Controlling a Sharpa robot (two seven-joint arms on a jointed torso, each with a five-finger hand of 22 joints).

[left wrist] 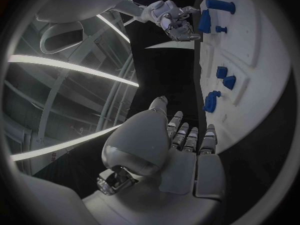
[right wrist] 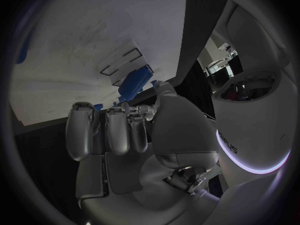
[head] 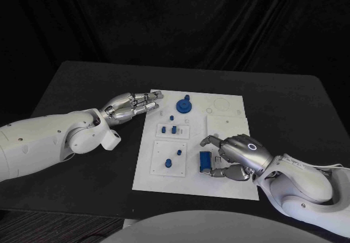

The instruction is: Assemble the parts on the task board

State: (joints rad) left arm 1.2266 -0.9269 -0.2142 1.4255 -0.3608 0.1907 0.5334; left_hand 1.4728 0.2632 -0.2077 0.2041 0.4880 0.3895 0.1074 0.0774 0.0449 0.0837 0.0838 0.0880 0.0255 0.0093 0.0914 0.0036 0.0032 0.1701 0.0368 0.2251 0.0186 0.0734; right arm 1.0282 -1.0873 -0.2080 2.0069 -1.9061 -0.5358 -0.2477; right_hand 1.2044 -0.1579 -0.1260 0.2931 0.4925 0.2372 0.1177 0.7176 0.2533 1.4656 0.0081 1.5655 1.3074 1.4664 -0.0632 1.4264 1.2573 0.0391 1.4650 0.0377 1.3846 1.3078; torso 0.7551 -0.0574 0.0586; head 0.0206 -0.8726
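Note:
The white task board (head: 197, 147) lies in the middle of the black table. Standing or lying on it are a round blue part (head: 184, 105), two small blue blocks (head: 168, 130), a short peg (head: 179, 151) and another blue piece (head: 168, 163). My right hand (head: 234, 154) is over the board's near right part. Its thumb and curled fingers are near a long blue bar (head: 206, 161), which also appears in the right wrist view as the bar (right wrist: 134, 82) and in the left wrist view as the bar (left wrist: 204, 21). My left hand (head: 131, 106) lies with fingers stretched out at the board's far left corner and holds nothing.
Empty recesses and raised white plates (head: 226, 124) cover the board's far right part. Bare black table (head: 87, 86) surrounds the board on all sides. My left forearm (head: 51, 142) lies along the table's left side.

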